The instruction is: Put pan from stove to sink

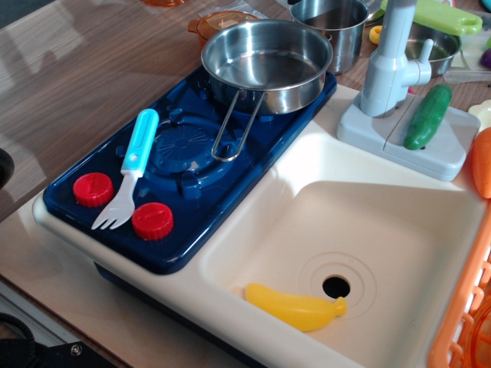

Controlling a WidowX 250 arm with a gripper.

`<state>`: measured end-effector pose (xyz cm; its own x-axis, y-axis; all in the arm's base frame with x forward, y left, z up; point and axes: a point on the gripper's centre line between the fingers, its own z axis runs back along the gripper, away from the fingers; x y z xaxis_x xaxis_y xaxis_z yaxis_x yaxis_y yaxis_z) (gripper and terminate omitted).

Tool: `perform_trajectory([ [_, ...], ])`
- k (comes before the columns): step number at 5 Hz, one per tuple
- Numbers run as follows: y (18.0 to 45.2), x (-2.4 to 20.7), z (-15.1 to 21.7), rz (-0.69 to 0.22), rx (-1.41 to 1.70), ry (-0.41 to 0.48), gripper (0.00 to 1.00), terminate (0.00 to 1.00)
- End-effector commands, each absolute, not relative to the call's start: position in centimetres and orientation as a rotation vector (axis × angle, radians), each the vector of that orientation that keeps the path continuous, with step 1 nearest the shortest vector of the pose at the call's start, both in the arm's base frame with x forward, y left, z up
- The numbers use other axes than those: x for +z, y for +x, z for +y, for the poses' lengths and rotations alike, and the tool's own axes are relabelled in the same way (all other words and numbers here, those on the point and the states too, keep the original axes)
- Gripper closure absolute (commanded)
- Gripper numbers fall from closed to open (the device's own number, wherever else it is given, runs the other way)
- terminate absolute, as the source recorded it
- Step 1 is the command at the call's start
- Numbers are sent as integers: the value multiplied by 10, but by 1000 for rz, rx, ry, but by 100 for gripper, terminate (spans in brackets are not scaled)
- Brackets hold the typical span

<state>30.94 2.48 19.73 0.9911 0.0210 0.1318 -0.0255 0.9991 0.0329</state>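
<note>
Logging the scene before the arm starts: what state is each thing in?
pan: upright, empty, on the stove's far burner, handle toward the camera
stove: fork lying on it
fork: flat, tines between the red knobs
sink: holds only a banana
banana: lying beside the drain
cucumber: resting on the faucet base
pincer: not visible

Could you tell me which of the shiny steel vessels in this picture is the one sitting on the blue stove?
It is the pan, wide and shallow with a wire loop handle, on the stove. The taller pot and small bowl stand behind, off it.
</note>
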Motion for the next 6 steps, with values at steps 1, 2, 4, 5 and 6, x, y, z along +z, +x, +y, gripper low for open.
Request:
perform_trajectory([
  [1, 309, 197, 25, -132, 23, 35, 0, 0],
  [2, 303, 194, 34, -154, 112, 71, 0, 0],
  [4, 296, 189, 53, -182, 228, 111, 0, 0],
  [5, 293, 184, 63, -193, 239, 89, 0, 0],
  [6, 289, 172, 64, -192, 255, 50, 0, 0],
])
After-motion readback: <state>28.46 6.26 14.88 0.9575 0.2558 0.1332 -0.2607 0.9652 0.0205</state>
